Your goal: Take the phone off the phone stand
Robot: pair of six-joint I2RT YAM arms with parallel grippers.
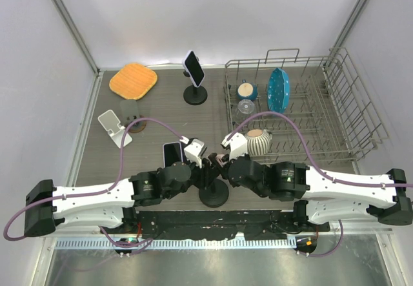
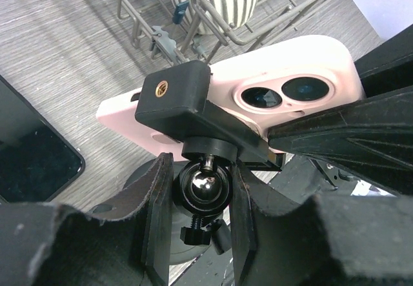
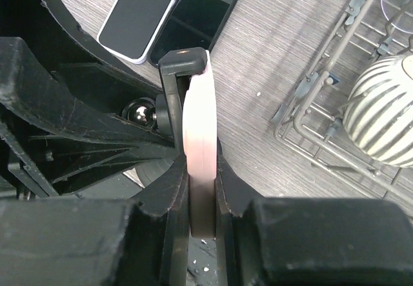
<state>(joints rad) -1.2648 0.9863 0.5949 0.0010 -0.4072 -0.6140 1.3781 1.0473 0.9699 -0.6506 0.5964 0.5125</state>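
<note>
the phone [image 2: 290, 86] is sitting clamped in the phone stand [image 2: 177, 99] near the arms. the left fingers [image 2: 158, 218] are squeezing the stand under its head; the right fingers [image 3: 171, 199] are pinching the phone's faces. the right should be sliding it straight out while the left is bracing.

- No text, brand or number legible in any view.
- phone [image 2: 284, 99]: pink back and camera side show no readable marking.
- Small round marks on left arm [image 1: 147, 184] and right arm [image 1: 298, 178]: too small to read.
</note>
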